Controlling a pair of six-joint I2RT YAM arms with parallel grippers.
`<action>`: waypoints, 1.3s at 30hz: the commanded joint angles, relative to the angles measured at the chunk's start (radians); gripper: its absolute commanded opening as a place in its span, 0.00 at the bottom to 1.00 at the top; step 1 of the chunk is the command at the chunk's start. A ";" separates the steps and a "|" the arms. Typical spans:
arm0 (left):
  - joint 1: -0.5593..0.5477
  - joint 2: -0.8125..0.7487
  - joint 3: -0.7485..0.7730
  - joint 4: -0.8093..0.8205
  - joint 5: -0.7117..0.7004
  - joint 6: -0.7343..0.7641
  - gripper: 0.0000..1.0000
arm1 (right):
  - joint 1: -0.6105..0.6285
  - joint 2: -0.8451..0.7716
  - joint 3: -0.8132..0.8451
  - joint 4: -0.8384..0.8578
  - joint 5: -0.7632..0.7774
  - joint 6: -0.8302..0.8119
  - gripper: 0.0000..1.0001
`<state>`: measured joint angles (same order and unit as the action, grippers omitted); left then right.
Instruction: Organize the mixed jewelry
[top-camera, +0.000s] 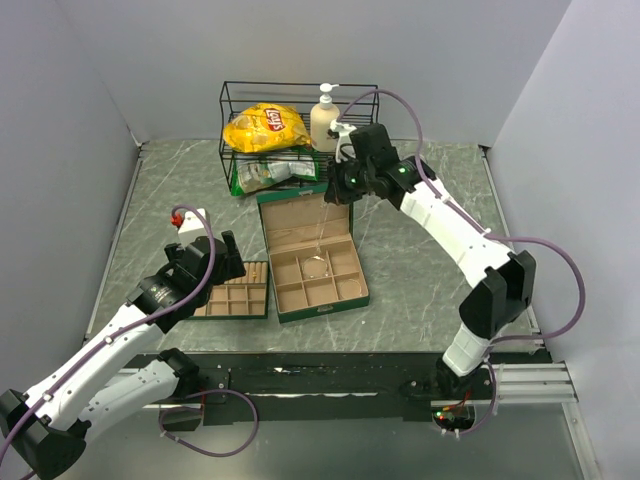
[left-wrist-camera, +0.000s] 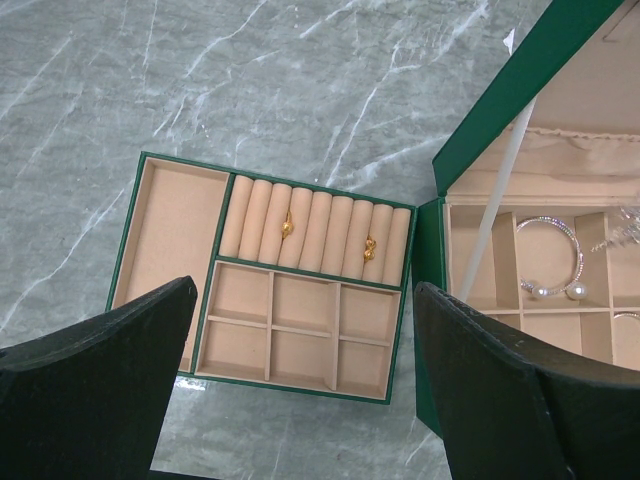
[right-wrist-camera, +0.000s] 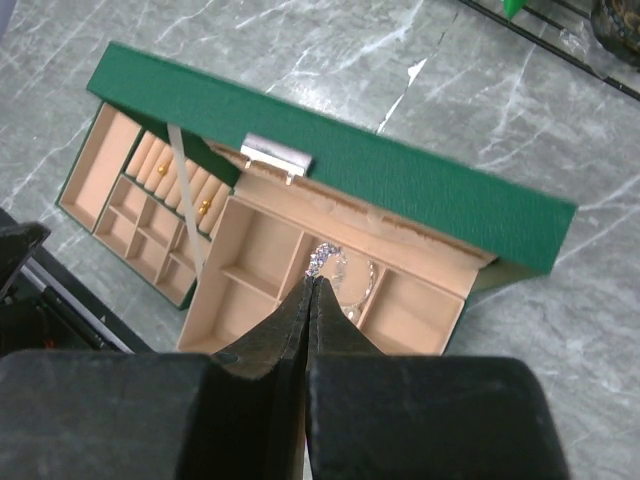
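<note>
One slip of a thin pinch from a tangle: right end effector (right-wrist-camera: 312, 285) clamped on a sparkly silver piece (right-wrist-camera: 322, 258) above the green box (right-wrist-camera: 330, 165), liable to drop onto the beaded bangle (left-wrist-camera: 560, 260) inside; left end effector (left-wrist-camera: 303, 300) spread apart over the ring tray (left-wrist-camera: 165, 230).

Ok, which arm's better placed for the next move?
Right, probably. The right end effector is shut over the green box, seemingly pinching a silvery piece; the left end effector hangs open over the tray, holding nothing.

Shiny silvery metal bangle (left-wrist-camera: 577, 248)
</note>
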<state>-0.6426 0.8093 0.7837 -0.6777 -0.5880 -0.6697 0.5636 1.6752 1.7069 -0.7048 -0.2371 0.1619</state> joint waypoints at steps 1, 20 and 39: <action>0.006 0.004 0.026 0.017 0.001 0.009 0.96 | 0.007 0.046 0.077 0.021 0.010 -0.030 0.00; 0.014 0.010 0.026 0.018 0.004 0.010 0.96 | 0.007 0.153 0.106 0.056 0.151 -0.044 0.00; 0.018 0.011 0.026 0.021 0.008 0.012 0.96 | 0.027 0.127 -0.001 0.097 0.259 -0.042 0.00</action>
<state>-0.6296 0.8223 0.7837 -0.6777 -0.5877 -0.6693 0.5751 1.8370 1.7382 -0.6621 -0.0235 0.1287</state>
